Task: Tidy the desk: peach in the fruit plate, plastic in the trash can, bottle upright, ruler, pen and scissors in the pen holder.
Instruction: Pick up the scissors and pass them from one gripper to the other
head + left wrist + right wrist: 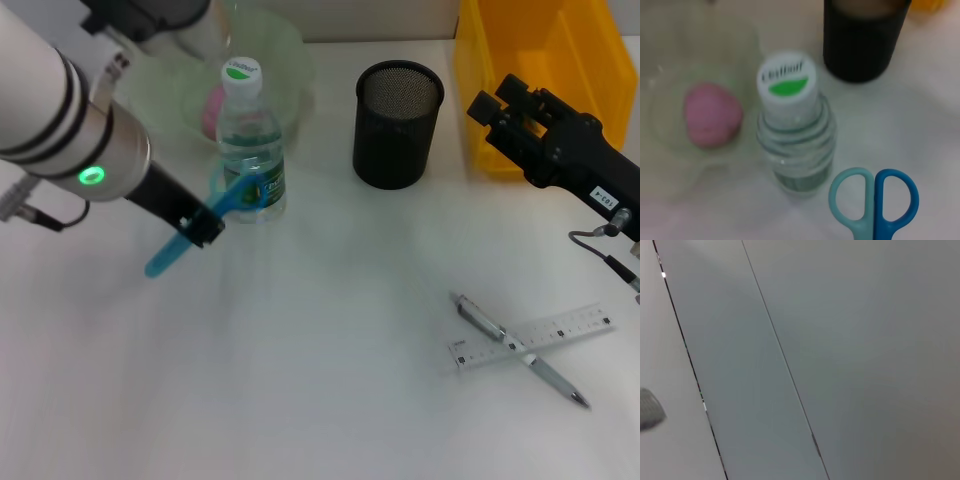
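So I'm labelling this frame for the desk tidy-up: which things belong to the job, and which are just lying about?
Part of the job:
scissors, held by the left gripper
water bottle, upright
peach in the fruit plate
mesh pen holder
pen crossed over the ruler
yellow trash bin

Lying about:
nothing else visible; right gripper idle

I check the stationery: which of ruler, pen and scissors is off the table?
The scissors, held by the left hand; pen and ruler lie crossed on the table.

Scissors (pixel 874 202) showed two blues, peach (pixel 712 115) pink, bottle (pixel 250 140) cap white-green, pen holder (pixel 397 124) black mesh, bin (pixel 540 70) yellow.
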